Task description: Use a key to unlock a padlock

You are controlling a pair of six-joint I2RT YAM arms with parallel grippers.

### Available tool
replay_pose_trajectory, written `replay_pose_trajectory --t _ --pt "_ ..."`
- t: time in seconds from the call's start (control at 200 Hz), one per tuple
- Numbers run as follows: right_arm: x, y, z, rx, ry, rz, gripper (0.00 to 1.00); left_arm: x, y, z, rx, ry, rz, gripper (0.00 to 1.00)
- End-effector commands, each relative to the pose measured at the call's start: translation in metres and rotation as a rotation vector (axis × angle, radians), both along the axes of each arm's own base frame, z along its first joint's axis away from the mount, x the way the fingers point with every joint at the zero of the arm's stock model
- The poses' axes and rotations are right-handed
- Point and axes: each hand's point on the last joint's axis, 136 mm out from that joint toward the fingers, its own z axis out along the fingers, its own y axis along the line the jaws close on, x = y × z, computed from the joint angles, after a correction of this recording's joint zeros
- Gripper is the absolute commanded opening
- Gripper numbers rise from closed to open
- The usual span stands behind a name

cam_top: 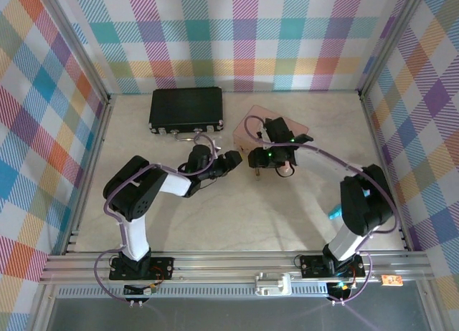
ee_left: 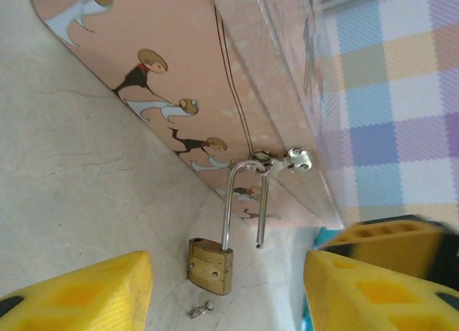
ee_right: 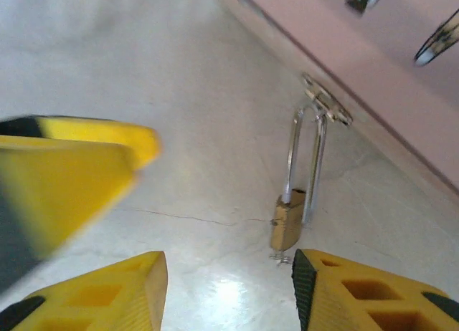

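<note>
The small brass padlock (ee_left: 210,265) hangs by its thin silvery shackle (ee_left: 228,202) from the hasp (ee_left: 287,161) of the pink tin (ee_left: 186,66). One shackle leg stands free of the body, so the lock is open. The tiny pale key (ee_left: 202,309) sticks out of the padlock's underside. My left gripper (ee_left: 228,274) is open, its yellow fingers (ee_left: 79,295) well apart on either side of the lock without touching it. My right gripper (ee_right: 228,274) is open too. It faces the padlock (ee_right: 288,220) and the key (ee_right: 281,258), which lies just beside its right finger (ee_right: 366,295).
A black case (cam_top: 185,109) lies at the back left, next to the pink tin (cam_top: 276,127). Both grippers meet in front of the tin, the left gripper (cam_top: 231,161) a little apart from the right gripper (cam_top: 257,160). A blurred yellow finger (ee_right: 64,173) of the left gripper crosses the right wrist view.
</note>
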Motion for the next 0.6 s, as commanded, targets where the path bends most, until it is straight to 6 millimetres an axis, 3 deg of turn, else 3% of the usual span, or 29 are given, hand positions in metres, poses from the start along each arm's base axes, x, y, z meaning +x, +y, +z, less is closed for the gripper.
replay_pose_trajectory --t 0.0,0.18,0.345,0.595 --pt "-0.004 -0.003 0.029 0.029 -0.008 -0.041 0.51 -0.006 -0.022 0.002 0.098 -0.049 -0.113 0.56" --pt "0.012 -0.044 0.047 0.010 -0.102 -0.164 0.54 -0.010 -0.038 -0.010 0.282 -0.075 -0.197 0.56" --pt "0.019 -0.085 0.052 0.041 -0.145 -0.268 0.54 -0.006 -0.046 -0.030 0.312 -0.023 -0.222 0.43" --pt "0.030 -0.113 0.042 0.069 -0.144 -0.340 0.54 0.003 -0.045 -0.048 0.344 0.029 -0.176 0.34"
